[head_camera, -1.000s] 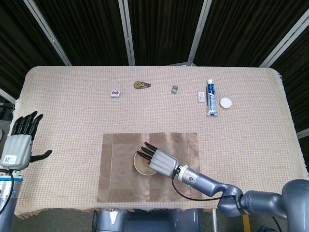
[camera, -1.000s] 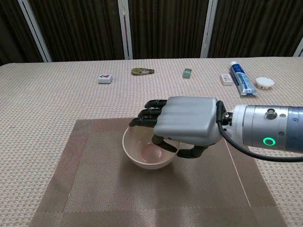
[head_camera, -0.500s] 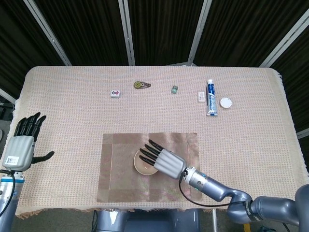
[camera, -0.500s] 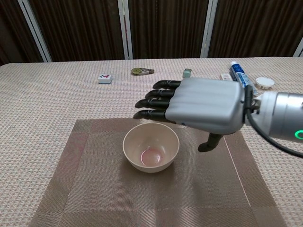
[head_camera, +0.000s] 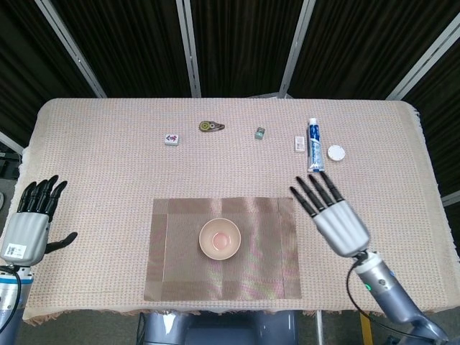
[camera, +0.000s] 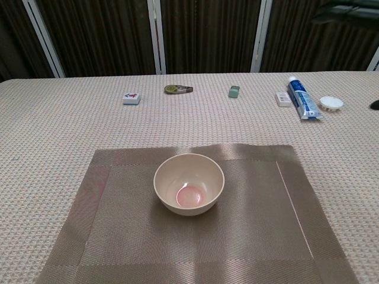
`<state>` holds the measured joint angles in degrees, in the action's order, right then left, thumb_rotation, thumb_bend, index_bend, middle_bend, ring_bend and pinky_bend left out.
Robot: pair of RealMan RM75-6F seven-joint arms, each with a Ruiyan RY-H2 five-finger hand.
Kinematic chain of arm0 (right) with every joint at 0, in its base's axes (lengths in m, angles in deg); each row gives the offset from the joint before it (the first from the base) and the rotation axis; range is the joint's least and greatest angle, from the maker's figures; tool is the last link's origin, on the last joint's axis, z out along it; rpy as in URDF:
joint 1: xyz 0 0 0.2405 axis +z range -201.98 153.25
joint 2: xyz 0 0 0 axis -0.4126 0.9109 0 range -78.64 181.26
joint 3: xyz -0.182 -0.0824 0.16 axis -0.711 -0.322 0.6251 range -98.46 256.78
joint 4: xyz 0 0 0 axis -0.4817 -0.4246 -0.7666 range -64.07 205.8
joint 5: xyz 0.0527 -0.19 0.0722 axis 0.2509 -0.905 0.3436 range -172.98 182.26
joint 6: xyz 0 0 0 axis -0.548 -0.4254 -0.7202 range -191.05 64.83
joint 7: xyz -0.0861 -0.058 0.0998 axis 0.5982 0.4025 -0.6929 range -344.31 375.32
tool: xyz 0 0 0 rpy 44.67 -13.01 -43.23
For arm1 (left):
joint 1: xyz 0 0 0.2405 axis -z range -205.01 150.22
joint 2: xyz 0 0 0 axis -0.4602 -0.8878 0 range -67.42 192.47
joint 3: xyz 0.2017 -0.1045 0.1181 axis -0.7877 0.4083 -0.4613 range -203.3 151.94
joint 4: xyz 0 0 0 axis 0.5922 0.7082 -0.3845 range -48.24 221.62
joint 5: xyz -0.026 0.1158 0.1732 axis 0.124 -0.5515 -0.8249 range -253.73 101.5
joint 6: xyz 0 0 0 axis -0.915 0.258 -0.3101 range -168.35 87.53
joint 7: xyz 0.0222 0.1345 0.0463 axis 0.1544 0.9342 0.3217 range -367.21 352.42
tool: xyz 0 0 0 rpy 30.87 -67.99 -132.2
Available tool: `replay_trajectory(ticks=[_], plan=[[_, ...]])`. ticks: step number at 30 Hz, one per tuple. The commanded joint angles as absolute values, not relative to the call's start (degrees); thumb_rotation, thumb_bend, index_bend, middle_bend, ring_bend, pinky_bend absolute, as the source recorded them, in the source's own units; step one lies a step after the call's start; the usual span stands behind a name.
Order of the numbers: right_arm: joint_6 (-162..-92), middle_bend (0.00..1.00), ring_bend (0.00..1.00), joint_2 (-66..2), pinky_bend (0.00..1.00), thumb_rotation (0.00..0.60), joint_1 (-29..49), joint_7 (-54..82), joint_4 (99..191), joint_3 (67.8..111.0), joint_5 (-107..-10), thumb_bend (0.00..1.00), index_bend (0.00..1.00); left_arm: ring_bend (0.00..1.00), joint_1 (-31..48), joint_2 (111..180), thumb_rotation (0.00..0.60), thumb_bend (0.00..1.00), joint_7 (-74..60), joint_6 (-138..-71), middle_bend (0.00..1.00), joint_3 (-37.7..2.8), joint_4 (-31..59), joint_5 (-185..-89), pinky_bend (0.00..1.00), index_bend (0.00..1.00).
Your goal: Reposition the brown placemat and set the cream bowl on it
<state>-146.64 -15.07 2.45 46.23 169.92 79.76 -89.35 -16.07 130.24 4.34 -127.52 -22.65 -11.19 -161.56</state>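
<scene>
Cream bowl (head_camera: 220, 238) stands upright at the centre of the brown placemat (head_camera: 172, 273), lower middle of the head view; a pinkish patch shows inside the bowl. Placemat lies flat on the desk (head_camera: 93, 158). Right hand (head_camera: 332, 214) hovers right of the placemat, fingers spread, holding nothing. Left hand (head_camera: 30, 221) sits at the lower left edge of the frame, fingers apart, empty. Along the upper desk: mahjong tile (head_camera: 172, 139), correction tape, toothpaste tube (head_camera: 315, 146), white cap (head_camera: 336, 152).
</scene>
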Motion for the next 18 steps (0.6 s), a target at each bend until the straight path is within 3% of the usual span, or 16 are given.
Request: replay_trajectory(ticks=[1,8,18], plan=[[-156.1,0.00,0.00,-13.3,0.00,0.600,-6.4,35.7,163.8,78.6,-86.3,0.00,0.00,0.00,-17.3,131.2,0.600,0.00,3.3,-129.2,0.00,-23.8,-9.1,-163.2,0.00,0.00],[-160.5,0.00,0.00,-16.8,0.00,0.600,-12.0,29.3,155.8,78.9,-84.1,0.00,0.00,0.00,-19.1,130.7,0.600,0.00,1.6,-131.0,0.00,-24.5,-8.2,-164.5,0.00,0.00],[-159.2,0.00,0.00,-18.5,0.00,0.600,-13.3,27.5,153.2,79.9,-83.9,0.00,0.00,0.00,-19.3,130.0,0.600,0.00,0.9,-130.3,0.00,-23.9,-8.5,-164.1,0.00,0.00]])
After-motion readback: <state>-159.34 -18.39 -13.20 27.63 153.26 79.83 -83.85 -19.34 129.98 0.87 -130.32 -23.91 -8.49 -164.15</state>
